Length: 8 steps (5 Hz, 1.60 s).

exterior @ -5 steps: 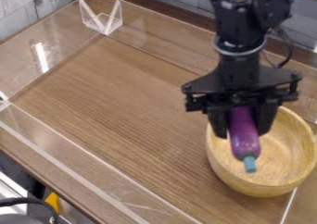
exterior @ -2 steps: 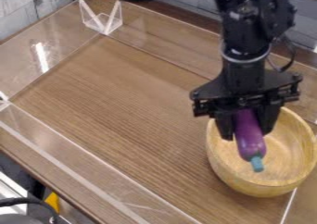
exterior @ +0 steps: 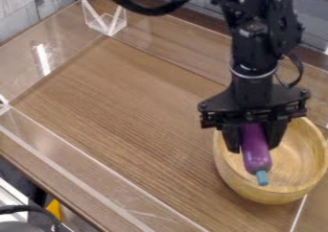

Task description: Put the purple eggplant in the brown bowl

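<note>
The purple eggplant (exterior: 256, 148) hangs upright with its teal stem tip pointing down, inside the rim of the brown bowl (exterior: 297, 181). My gripper (exterior: 255, 132) is shut on the eggplant's upper part, directly above the bowl's left half. The bowl, light tan wood with a thick rim, sits at the right front of the wooden table. The eggplant's tip is close to the bowl's floor; I cannot tell whether it touches.
A clear acrylic wall (exterior: 77, 193) runs along the table's front and left edges. A small clear stand (exterior: 105, 17) sits at the back left. The robot arm (exterior: 263, 34) rises over the bowl, with black cables behind it.
The gripper has sunk a little with the eggplant, bringing the stem tip deeper into the bowl. The grip stays the same.
</note>
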Each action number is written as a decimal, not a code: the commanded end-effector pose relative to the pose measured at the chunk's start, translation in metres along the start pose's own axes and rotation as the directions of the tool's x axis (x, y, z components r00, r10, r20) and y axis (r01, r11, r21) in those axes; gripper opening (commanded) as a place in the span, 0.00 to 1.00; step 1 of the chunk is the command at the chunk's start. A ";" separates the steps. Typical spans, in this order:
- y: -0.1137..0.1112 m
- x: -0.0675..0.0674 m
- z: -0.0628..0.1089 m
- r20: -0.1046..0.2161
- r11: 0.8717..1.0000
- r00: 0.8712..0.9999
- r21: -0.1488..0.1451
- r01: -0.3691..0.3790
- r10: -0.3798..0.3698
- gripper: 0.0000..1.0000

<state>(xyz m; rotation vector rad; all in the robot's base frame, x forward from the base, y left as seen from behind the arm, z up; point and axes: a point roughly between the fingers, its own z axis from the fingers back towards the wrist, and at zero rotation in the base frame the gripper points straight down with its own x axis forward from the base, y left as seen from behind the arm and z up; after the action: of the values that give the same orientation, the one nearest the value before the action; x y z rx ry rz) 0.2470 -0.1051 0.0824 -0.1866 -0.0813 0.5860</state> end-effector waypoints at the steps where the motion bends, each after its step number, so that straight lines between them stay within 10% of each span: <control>1: -0.012 0.006 0.009 0.018 0.998 0.998 -0.036 0.053 -0.053 0.00; 2: -0.014 0.005 0.008 0.006 0.994 0.994 -0.034 0.105 -0.105 0.00; 5: -0.031 -0.001 0.010 0.050 0.993 0.992 -0.013 -0.116 0.116 0.00; 8: -0.038 -0.003 0.001 0.043 0.999 0.998 0.005 -0.048 0.048 0.00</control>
<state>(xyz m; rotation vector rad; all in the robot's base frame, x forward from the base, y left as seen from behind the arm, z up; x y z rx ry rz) 0.2610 -0.1374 0.0740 -0.1306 -0.0776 0.6382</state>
